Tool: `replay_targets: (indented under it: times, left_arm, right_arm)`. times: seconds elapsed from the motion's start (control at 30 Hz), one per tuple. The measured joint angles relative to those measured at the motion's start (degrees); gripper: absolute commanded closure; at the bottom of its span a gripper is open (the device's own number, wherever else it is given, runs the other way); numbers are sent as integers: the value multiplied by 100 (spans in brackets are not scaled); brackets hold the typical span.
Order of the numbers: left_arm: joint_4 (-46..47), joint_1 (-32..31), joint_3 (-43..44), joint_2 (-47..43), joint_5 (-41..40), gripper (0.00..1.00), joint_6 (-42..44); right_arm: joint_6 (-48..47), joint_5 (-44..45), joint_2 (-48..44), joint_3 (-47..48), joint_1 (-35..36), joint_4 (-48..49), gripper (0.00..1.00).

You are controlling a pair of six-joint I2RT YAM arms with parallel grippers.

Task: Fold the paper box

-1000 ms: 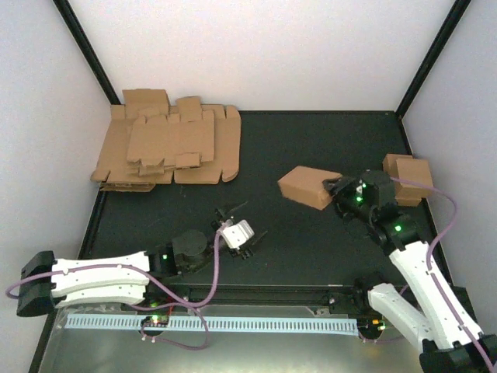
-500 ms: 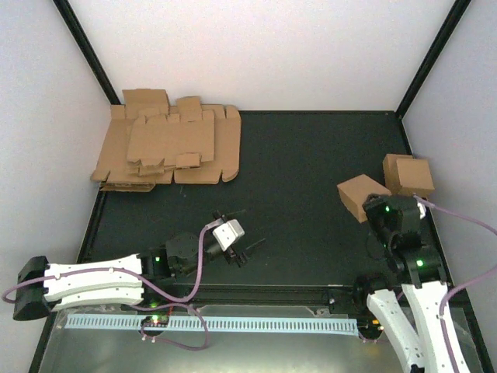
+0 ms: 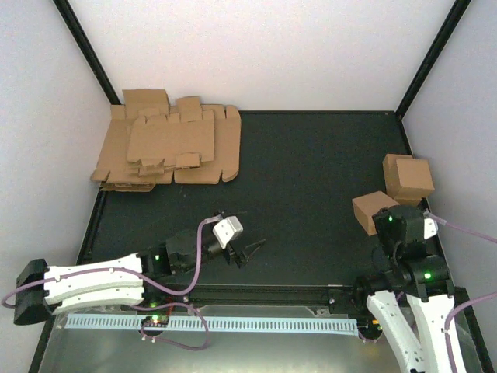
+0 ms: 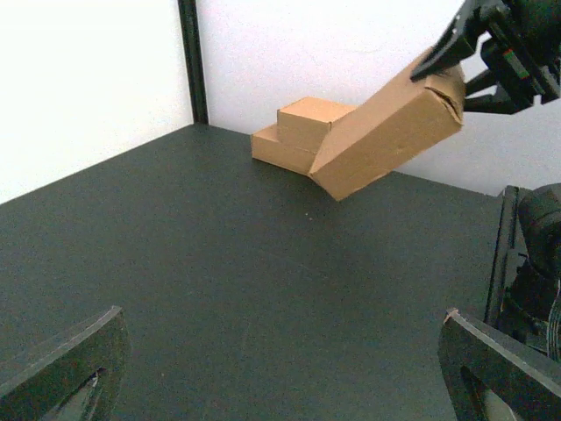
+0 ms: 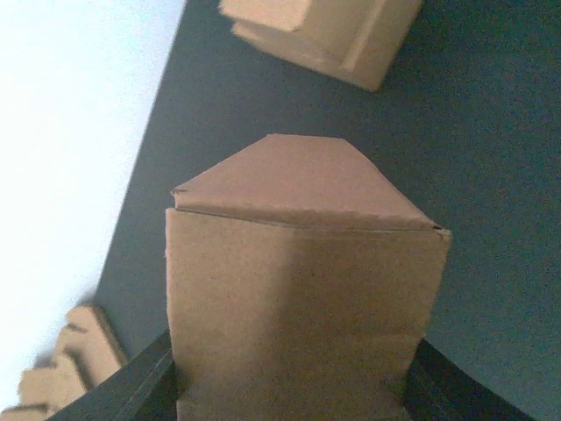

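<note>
We're looking down on the dark bench, and the action is over on the right. The right end effector is clenched on the paper box, gripping one end while the rest of the box sticks out toward the far wall. From the left wrist view the paper box hangs clear of the bench and tilted, its free end lower, with the right end effector clamped on its upper end. Through the right wrist camera, the paper box fills the frame between two dark fingers, one on each side wall. A long side runs away from the camera, looking like a trapezoid, and the box looks fully formed.

Just beyond it, against the right wall, sit two finished boxes, one on top of the other and apart from the held one. They show again in the left wrist view and at the top of the right wrist view.

Over on the left, the left end effector is held well above the bench near the front edge, released and spread wide, with nothing between its fingers.

In the far left corner lies the pile of flat blanks, spread in loose layers.
</note>
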Motion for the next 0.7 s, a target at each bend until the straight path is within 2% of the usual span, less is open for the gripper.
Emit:
replay_targets:
  times: [0.2,0.4,0.53,0.7]
  left_arm:
    - [-39,236,0,35,402,1,-256]
    - [-63,382,0,114,789,1,-363]
    - [-76,455,0,114,938,1,-407]
    - [-76,540,-2,114,1121,1,-439]
  right_arm:
    - [157,850,-160,0,0,-673,64]
    - [153,1567,-109,-140,0,-822,63]
    - [-28,1792,-20,-302,0,-603,63]
    - [-219,1587,-9,-680,-149,166,71]
